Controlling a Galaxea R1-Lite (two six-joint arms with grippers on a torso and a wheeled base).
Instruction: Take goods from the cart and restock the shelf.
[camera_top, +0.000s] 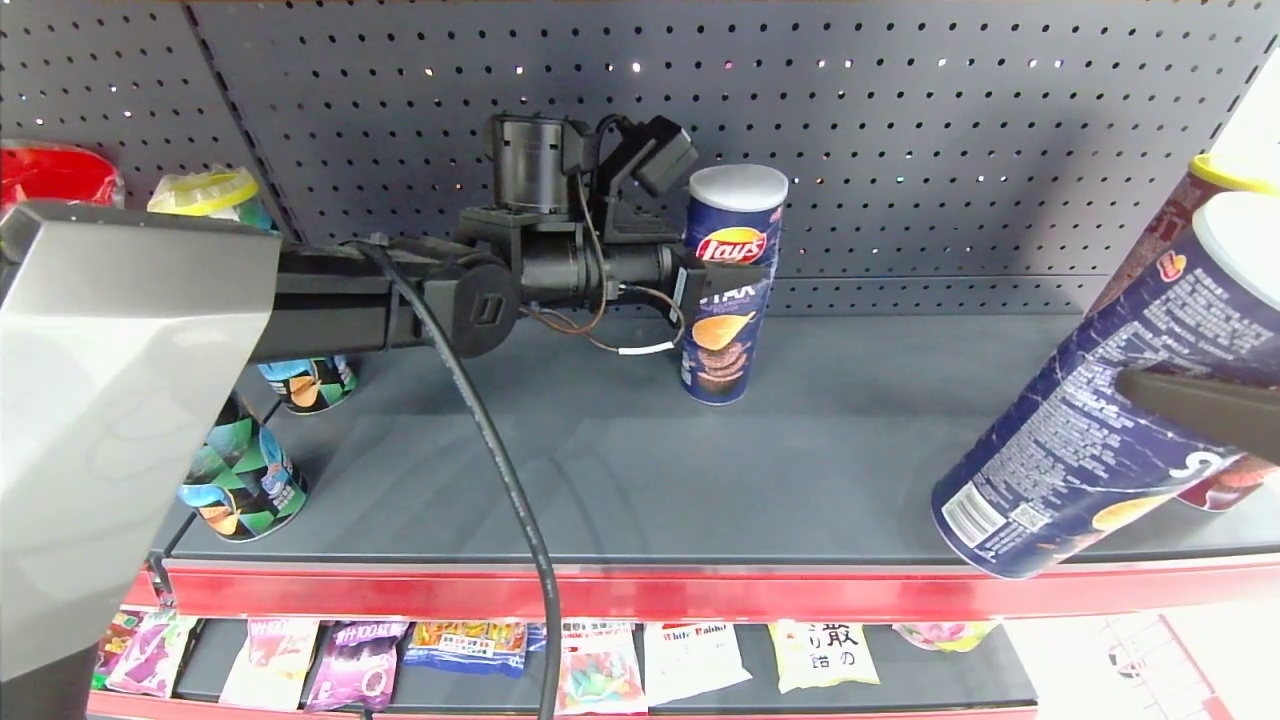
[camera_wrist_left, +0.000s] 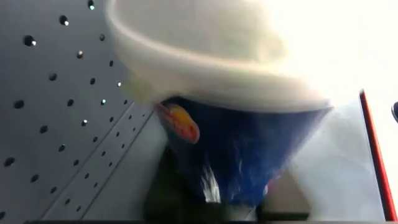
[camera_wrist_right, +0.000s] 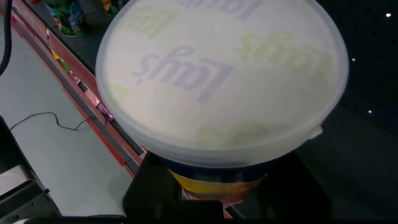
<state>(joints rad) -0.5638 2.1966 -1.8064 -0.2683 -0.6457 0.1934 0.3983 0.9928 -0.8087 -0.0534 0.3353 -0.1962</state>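
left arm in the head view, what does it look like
The left arm has a silver-grey boxy shell nearest the camera, then a black square link, a round black joint and a dark cylindrical motor on top. A thick black cable loops down from it; thin brown and white wires run by the wrist.

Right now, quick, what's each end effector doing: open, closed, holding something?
Left end effector: closed on the upright blue chip can.
Right end effector: closed on the tilted blue chip can.

One left hand (camera_top: 700, 285) fingertip visible in front of upright can (camera_top: 730, 330); tilted can (camera_top: 1080, 420) edge-cropped.
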